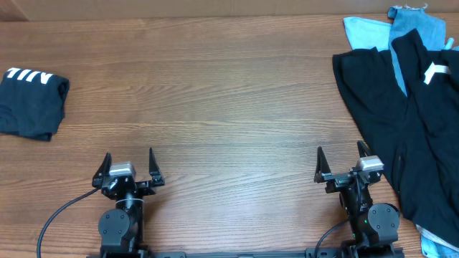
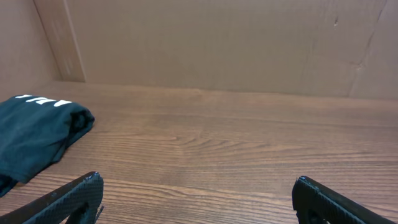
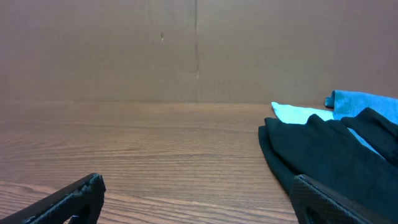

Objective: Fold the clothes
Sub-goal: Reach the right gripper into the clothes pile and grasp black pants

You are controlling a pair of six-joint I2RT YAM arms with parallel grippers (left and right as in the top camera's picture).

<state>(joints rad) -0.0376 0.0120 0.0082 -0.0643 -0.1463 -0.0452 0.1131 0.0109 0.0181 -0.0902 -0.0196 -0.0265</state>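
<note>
A pile of unfolded clothes lies at the right edge: a black tee spread on top, a light-blue piece and a denim-blue piece behind it. The black tee and blue pieces also show in the right wrist view. A folded black tee with white print sits at the far left, also in the left wrist view. My left gripper is open and empty near the front edge. My right gripper is open and empty, just left of the pile.
The wooden table is backed by a brown cardboard wall. Cables run from both grippers at the front edge.
</note>
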